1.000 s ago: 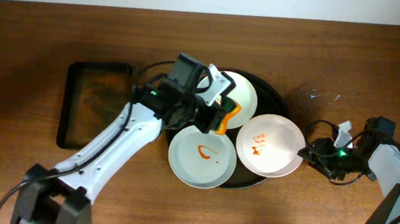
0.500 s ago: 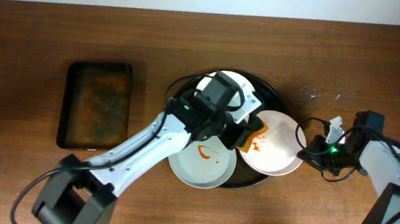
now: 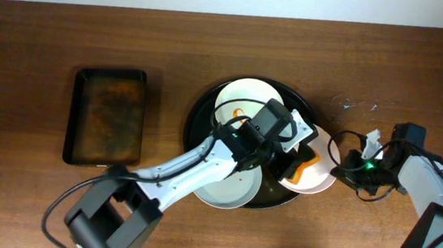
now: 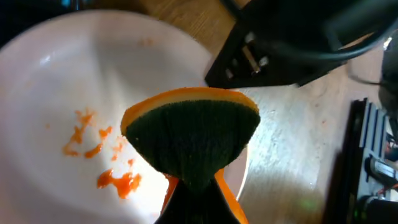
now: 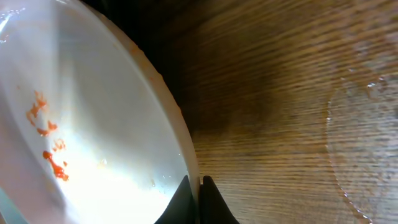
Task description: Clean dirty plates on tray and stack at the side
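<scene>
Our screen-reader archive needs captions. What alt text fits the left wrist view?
An orange sponge with a dark green scouring face, pinched in the left gripper, is held over a pale plate smeared with orange-red sauce. Wooden table shows beyond the rim.

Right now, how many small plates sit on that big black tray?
3 small round plates on the round black tray: the far plate, the near plate partly under the left arm, and the right plate, its rim in the right pincer.
</scene>
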`<state>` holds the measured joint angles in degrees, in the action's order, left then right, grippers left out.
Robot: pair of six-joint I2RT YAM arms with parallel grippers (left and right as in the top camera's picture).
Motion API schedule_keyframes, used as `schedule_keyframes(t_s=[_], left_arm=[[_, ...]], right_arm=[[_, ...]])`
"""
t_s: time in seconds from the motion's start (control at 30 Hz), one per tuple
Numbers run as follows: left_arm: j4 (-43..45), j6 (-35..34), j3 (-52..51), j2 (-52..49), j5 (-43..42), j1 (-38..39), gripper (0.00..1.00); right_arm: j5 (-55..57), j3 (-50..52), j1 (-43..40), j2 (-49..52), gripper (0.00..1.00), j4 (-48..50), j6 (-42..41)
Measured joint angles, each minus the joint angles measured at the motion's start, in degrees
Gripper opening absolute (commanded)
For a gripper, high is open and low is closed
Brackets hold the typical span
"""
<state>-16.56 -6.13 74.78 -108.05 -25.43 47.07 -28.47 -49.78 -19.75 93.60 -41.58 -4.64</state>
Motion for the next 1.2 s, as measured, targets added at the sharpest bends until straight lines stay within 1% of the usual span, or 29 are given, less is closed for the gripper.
schedule_keyframes(t_s=[0.07, 0.2, 0.33, 0.4, 0.5, 0.57, 0.77, 0.87, 0.93, 1.03, 1.13, 1.2], left_arm=[[0.2, -1.0, 0.0, -1.9, 0.0, 0.0, 0.0], [4.7, -2.8, 0.0, -5.5, 0.0, 0.0, 0.0], [12.6, -3.4, 0.0, -7.7, 0.0, 1.1, 0.0], [14.5, -3.4, 0.1, -9.6, 0.9, 1.7, 0.0], [13.8, -3.6, 0.1, -11.0, 7.5, 1.6, 0.0], [11.5, -3.8, 0.9, -11.2, 9.5, 0.8, 0.0], [4.3, -4.0, 2.6, -11.1, 10.5, -5.1, 0.0], [-2.1, -4.0, 2.7, -11.2, 7.5, -5.2, 0.0], [-2.8, -4.0, 2.6, -11.3, 5.4, -5.8, 0.0], [-3.5, -4.0, 2.8, -10.5, 4.5, -5.8, 0.0], [-3.6, -4.0, 2.8, -8.9, -2.0, -4.3, 0.0], [-3.7, -4.0, 2.8, -8.9, -5.7, -1.2, 0.0]], right_arm=[[0.4, 0.0, 0.0, 0.0, 0.04, 0.0, -0.4], [0.6, 0.0, 0.0, 0.0, 0.04, 0.0, -1.0], [0.6, 0.0, 0.0, 0.0, 0.04, 0.0, -0.9], [1.6, 0.0, 1.7, 0.0, 0.04, 0.1, -1.0], [3.6, -0.2, 5.7, 0.0, 0.04, 0.5, -1.2], [3.8, -0.3, 5.9, 0.0, 0.04, 0.5, -1.5], [3.8, -0.3, 6.0, 0.0, 0.04, 0.5, -1.6], [3.8, -0.3, 6.1, -0.1, 0.04, 0.2, -1.0], [3.8, -0.4, 6.2, -0.1, 0.04, 0.2, -0.9], [3.8, -0.4, 6.2, -0.1, 0.04, 0.0, -0.8], [4.1, -0.4, 6.3, -0.1, 0.04, 0.1, -1.2], [4.1, -0.4, 6.3, -0.1, 0.04, 0.1, -1.4]])
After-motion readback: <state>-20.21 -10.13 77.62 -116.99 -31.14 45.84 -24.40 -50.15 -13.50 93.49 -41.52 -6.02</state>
